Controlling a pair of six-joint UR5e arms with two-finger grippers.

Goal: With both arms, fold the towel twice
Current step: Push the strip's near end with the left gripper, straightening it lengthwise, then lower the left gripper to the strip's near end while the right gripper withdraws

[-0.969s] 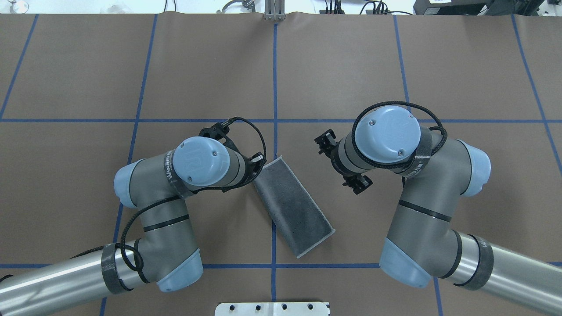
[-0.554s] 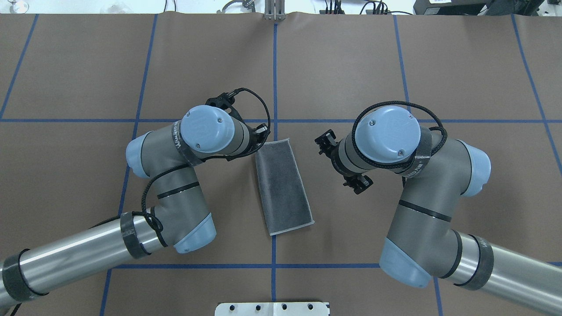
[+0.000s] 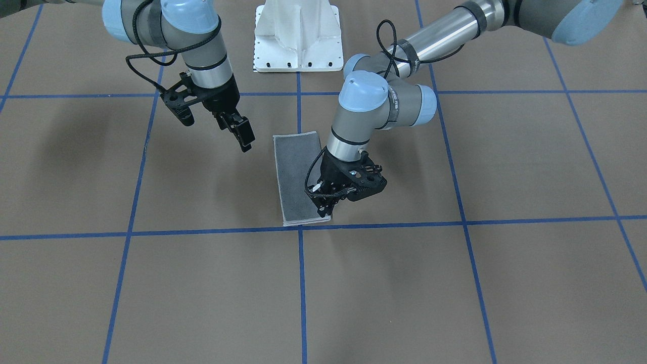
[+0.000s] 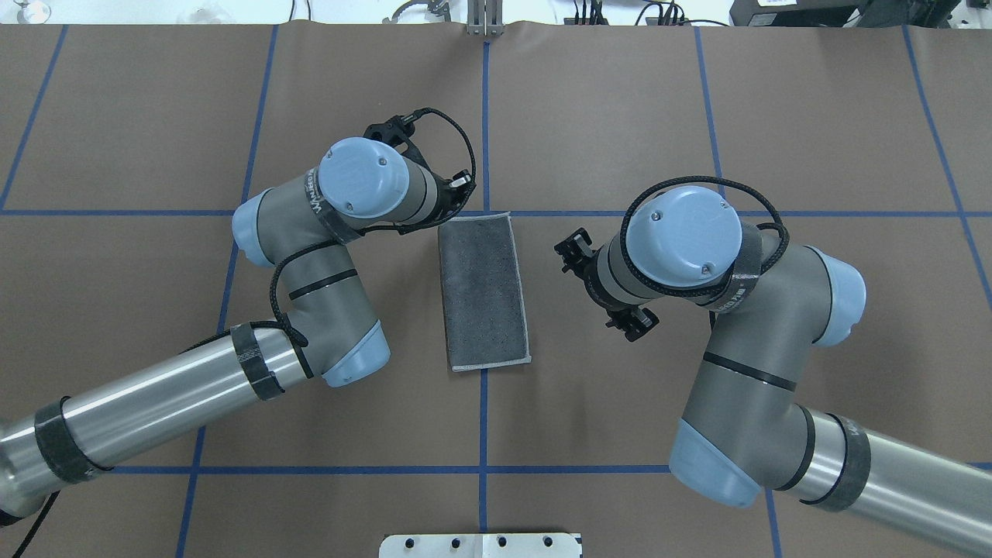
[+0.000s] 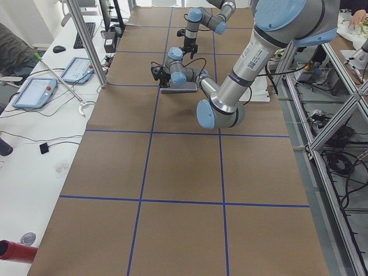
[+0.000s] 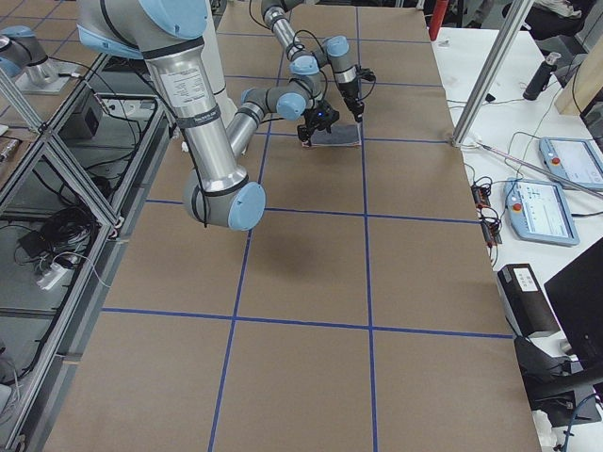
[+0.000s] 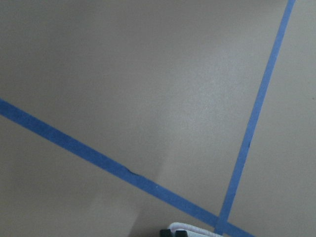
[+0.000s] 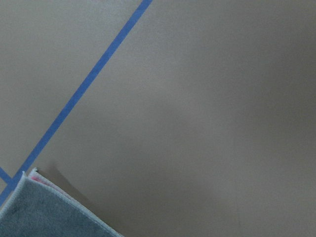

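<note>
The towel (image 4: 484, 293) lies on the table folded into a narrow strip, grey face up, with light edging; it runs nearly parallel to the centre tape line. It also shows in the front-facing view (image 3: 295, 177). My left gripper (image 3: 325, 206) is low at the towel's far corner on my left and shut on it; in the overhead view the wrist hides it. The left wrist view shows only a bit of white edging (image 7: 192, 229). My right gripper (image 3: 242, 135) hangs above the table, apart from the towel, and looks open and empty. A pink sliver shows at the towel's corner (image 8: 39, 210).
The white pedestal base (image 3: 297, 35) stands at the table's near edge by the robot. Blue tape lines (image 4: 484, 116) mark a grid on the brown table cover. Desks with tablets (image 6: 542, 212) flank the table on the operators' side.
My left gripper has moved away from the robot, dragging the towel's corner with it. The towel has swung from a diagonal to nearly straight. The right arm has not moved.
</note>
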